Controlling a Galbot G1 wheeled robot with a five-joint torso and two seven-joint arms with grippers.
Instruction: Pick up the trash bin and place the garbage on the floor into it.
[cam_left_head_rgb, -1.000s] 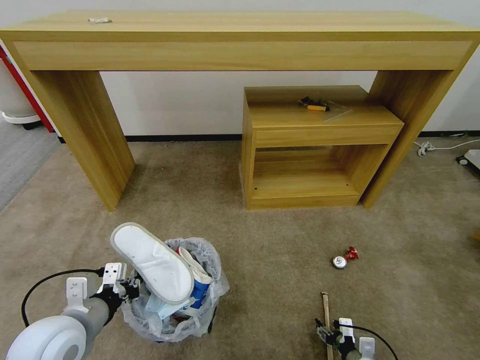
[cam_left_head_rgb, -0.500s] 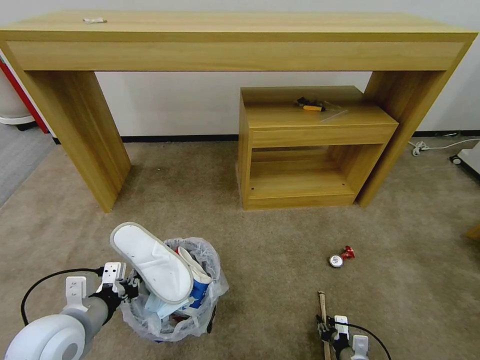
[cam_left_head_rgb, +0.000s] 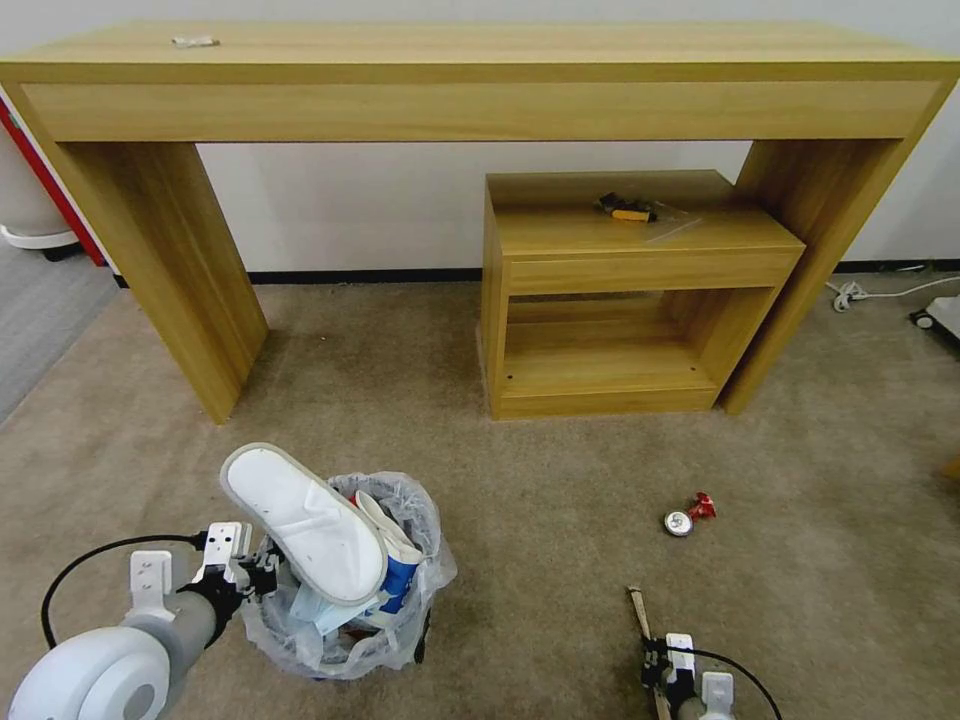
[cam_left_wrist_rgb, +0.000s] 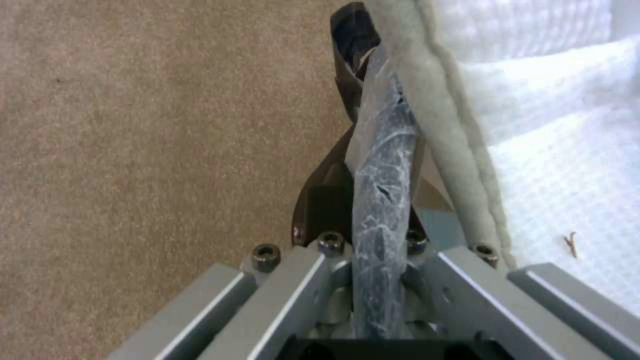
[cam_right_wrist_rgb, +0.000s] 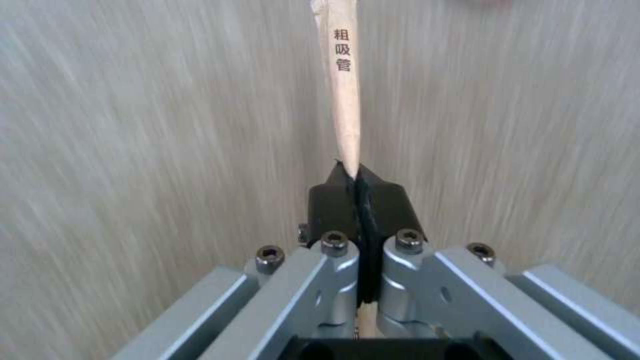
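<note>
The trash bin (cam_left_head_rgb: 350, 640), black with a translucent bag, hangs by its rim from my left gripper (cam_left_head_rgb: 262, 578), which is shut on the rim and bag (cam_left_wrist_rgb: 381, 200). A white slipper (cam_left_head_rgb: 300, 525) sticks up out of the bin over blue and red cups, and it lies right beside the fingers (cam_left_wrist_rgb: 553, 125). My right gripper (cam_left_head_rgb: 655, 668), low at the front right, is shut on a drinking straw (cam_left_head_rgb: 637, 605) in a printed paper wrapper (cam_right_wrist_rgb: 345, 90). A crushed red can (cam_left_head_rgb: 685, 518) lies on the beige floor (cam_left_head_rgb: 540, 500), beyond the right gripper.
A long wooden desk (cam_left_head_rgb: 480, 90) spans the back wall, with a low open cabinet (cam_left_head_rgb: 620, 290) under its right half. A white cable (cam_left_head_rgb: 870, 292) trails at the far right. Grey carpet (cam_left_head_rgb: 40, 310) and a white pot (cam_left_head_rgb: 25, 220) are at the far left.
The whole picture swayed left and then back, so the camera moved. My right gripper with the straw sits slightly higher and more to the left. The left gripper keeps its hold on the bin.
</note>
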